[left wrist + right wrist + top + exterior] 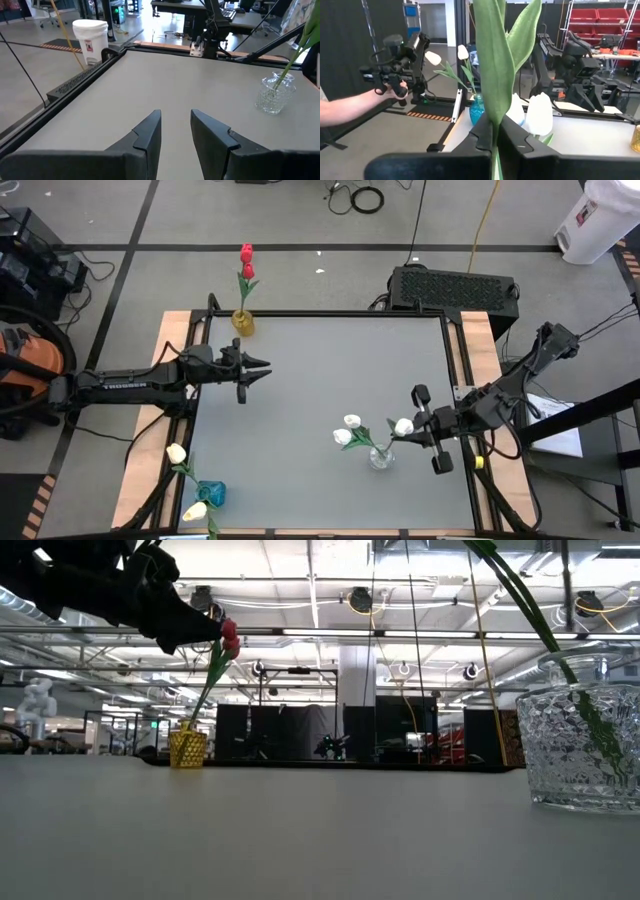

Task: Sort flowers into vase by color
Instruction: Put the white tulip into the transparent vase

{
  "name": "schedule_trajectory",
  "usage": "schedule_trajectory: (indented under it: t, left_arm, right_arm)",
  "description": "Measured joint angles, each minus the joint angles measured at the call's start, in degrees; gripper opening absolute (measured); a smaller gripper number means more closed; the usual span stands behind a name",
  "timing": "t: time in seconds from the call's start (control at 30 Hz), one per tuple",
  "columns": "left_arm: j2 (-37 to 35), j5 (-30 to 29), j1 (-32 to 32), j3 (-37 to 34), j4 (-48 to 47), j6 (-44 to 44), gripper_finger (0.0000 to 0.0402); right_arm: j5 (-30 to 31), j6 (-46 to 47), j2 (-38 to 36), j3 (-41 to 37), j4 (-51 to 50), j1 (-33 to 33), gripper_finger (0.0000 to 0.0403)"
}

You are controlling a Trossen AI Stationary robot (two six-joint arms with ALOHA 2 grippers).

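My right gripper (pixel 411 427) is shut on a white tulip (pixel 403 426) over the clear glass vase (pixel 381 458), near the table's right edge. Two other white tulips (pixel 348 430) stand in that vase (pixel 585 740). A yellow vase (pixel 243 322) at the far edge holds two red tulips (pixel 247 260). A teal vase (pixel 211 492) at the near left holds two cream-yellow tulips (pixel 176 453). My left gripper (pixel 262 368) hangs open over the table's left part, with nothing between its fingers (pixel 150 131). My right gripper pinches the white tulip's green stem (pixel 494 131) between its two fingers, just under its long leaves (pixel 495 60). The fingers come level from the table's right side and lie across the stem. The stem stands nearly upright and runs down toward the glass vase's mouth.
Dark rails (pixel 330 313) and wooden strips (pixel 478 340) frame the grey table top. A dark box (pixel 455 285) sits behind the far right corner and a white bucket (pixel 600 220) stands on the floor. Beyond the table a person's hand (pixel 395 87) holds a dark device.
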Motion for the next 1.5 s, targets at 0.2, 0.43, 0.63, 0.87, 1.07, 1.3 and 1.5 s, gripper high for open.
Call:
schedule_trajectory:
  t: [0.2, 0.43, 0.63, 0.87, 1.07, 1.3, 1.5]
  left_arm:
    - [0.0, 0.0, 0.0, 0.0, -0.03, -0.01, 0.0111]
    - [0.0, 0.0, 0.0, 0.0, -0.02, -0.02, 0.0111]
    - [0.0, 0.0, 0.0, 0.0, 0.03, -0.04, 0.0111]
    - [0.0, 0.0, 0.0, 0.0, 0.12, -0.11, 0.0111]
    - [0.0, 0.0, 0.0, 0.0, 0.14, -0.11, 0.0111]
    - [0.0, 0.0, 0.0, 0.0, 0.14, -0.11, 0.0111]
    - [0.0, 0.0, 0.0, 0.0, 0.17, -0.11, 0.0111]
  right_arm:
    - [0.86, 1.19, 0.35, 0.0, -1.94, 0.0, 0.0]
    - [2.69, 1.17, 2.11, -0.02, -2.82, 0.07, 0.0]
    - [2.71, 1.94, 3.23, -0.02, -2.78, 0.09, 0.0]
    - [2.76, 3.03, 4.36, -0.02, -2.66, 0.09, 0.0]
    - [2.75, 5.56, 5.61, -0.04, -2.57, 0.09, 0.0]
    - [2.78, 6.73, 7.39, -0.04, -2.55, 0.09, 0.0]
    - [7.62, 5.34, 9.71, -0.07, -2.18, 0.67, 0.0]
